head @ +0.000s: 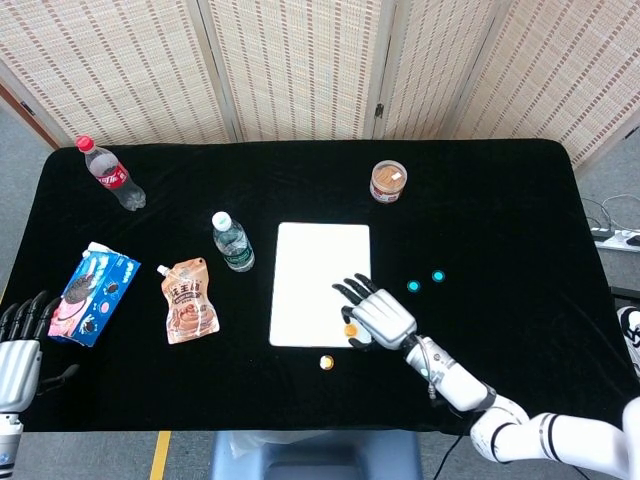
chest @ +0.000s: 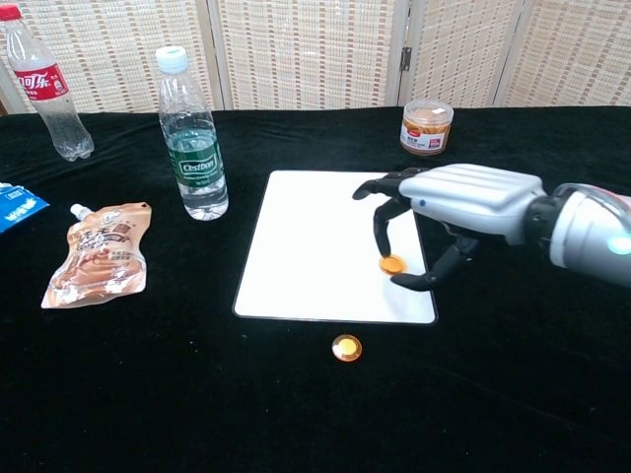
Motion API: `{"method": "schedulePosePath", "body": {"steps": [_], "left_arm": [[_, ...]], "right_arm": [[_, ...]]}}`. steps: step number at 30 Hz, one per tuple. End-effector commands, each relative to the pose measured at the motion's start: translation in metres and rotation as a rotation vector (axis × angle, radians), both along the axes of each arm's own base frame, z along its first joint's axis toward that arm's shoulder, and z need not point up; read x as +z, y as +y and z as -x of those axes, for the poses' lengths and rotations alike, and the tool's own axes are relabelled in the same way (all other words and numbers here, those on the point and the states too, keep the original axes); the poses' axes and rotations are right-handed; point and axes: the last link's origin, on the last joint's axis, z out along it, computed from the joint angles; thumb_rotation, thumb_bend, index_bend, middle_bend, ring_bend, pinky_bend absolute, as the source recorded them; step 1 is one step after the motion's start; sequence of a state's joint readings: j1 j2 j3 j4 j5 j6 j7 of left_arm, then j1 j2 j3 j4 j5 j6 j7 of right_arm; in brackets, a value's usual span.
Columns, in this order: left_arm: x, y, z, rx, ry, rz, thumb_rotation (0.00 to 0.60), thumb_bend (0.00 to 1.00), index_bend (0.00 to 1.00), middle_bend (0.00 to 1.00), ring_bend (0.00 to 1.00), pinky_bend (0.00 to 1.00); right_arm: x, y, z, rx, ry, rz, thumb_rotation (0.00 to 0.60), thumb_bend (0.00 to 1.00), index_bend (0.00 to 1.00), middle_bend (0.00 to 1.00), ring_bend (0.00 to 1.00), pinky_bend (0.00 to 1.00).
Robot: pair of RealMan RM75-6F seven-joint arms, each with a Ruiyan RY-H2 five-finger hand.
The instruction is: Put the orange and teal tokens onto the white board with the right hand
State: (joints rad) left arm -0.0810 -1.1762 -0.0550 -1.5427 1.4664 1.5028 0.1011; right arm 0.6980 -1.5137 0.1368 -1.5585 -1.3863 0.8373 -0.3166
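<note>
My right hand (head: 380,316) (chest: 463,202) hangs over the right front part of the white board (head: 310,275) (chest: 315,236). It pinches an orange token (head: 350,329) (chest: 391,264) between thumb and a finger, just above the board's surface. A second orange token (head: 326,362) (chest: 346,347) lies on the black cloth in front of the board. Two teal tokens (head: 413,286) (head: 437,275) lie right of the board; the chest view does not show them. My left hand (head: 18,350) hovers at the table's near left corner, fingers apart and holding nothing.
A water bottle (head: 233,242) (chest: 192,138) and a brown pouch (head: 188,300) (chest: 97,254) lie left of the board. A cola bottle (head: 112,174) stands at the far left, a blue biscuit box (head: 93,293) near my left hand, and a jar (head: 388,181) (chest: 426,126) behind the board.
</note>
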Motion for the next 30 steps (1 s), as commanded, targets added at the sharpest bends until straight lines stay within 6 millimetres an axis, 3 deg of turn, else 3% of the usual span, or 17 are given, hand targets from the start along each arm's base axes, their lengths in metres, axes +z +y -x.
{"method": "schedulePosePath", "body": {"steps": [1, 12, 15, 18, 20, 24, 27, 30], "left_arm": [[0.001, -0.001, 0.002, 0.004, 0.000, -0.003, 0.600, 0.17, 0.10, 0.03, 0.02, 0.00], [-0.001, -0.005, 0.006, 0.017, 0.000, 0.003, 0.600, 0.17, 0.10, 0.03, 0.02, 0.00], [0.000, -0.005, 0.006, 0.015, -0.003, -0.001, 0.600, 0.17, 0.10, 0.03, 0.02, 0.00], [0.000, -0.006, 0.007, 0.016, -0.003, 0.000, 0.600, 0.17, 0.10, 0.03, 0.02, 0.00], [0.000, -0.006, 0.007, 0.018, -0.004, 0.000, 0.600, 0.17, 0.10, 0.03, 0.02, 0.00], [0.001, -0.006, 0.007, 0.016, -0.005, -0.001, 0.600, 0.17, 0.10, 0.03, 0.02, 0.00], [0.001, -0.006, 0.005, 0.007, -0.005, -0.002, 0.600, 0.17, 0.10, 0.03, 0.02, 0.00], [0.001, -0.006, 0.002, -0.002, -0.005, -0.002, 0.600, 0.17, 0.10, 0.03, 0.02, 0.00]], "right_arm": [[-0.017, -0.009, -0.019, 0.021, 0.026, -0.006, 0.475, 0.43, 0.49, 0.09, 0.00, 0.00], [-0.046, -0.025, -0.038, 0.003, 0.076, 0.006, 0.474, 0.43, 0.42, 0.06, 0.00, 0.00], [-0.048, -0.025, -0.039, 0.002, 0.083, 0.004, 0.475, 0.43, 0.31, 0.04, 0.00, 0.00], [-0.044, -0.022, -0.038, 0.003, 0.082, 0.008, 0.474, 0.43, 0.12, 0.02, 0.00, 0.00], [-0.038, -0.017, -0.036, 0.011, 0.069, 0.003, 0.473, 0.43, 0.08, 0.02, 0.00, 0.00], [-0.021, -0.002, -0.027, 0.071, 0.059, -0.012, 0.479, 0.43, 0.08, 0.02, 0.00, 0.00], [-0.009, 0.009, -0.018, 0.115, 0.071, -0.038, 0.584, 0.43, 0.08, 0.02, 0.00, 0.00], [0.001, 0.017, -0.010, 0.171, 0.120, -0.047, 0.600, 0.43, 0.08, 0.00, 0.00, 0.00]]}}
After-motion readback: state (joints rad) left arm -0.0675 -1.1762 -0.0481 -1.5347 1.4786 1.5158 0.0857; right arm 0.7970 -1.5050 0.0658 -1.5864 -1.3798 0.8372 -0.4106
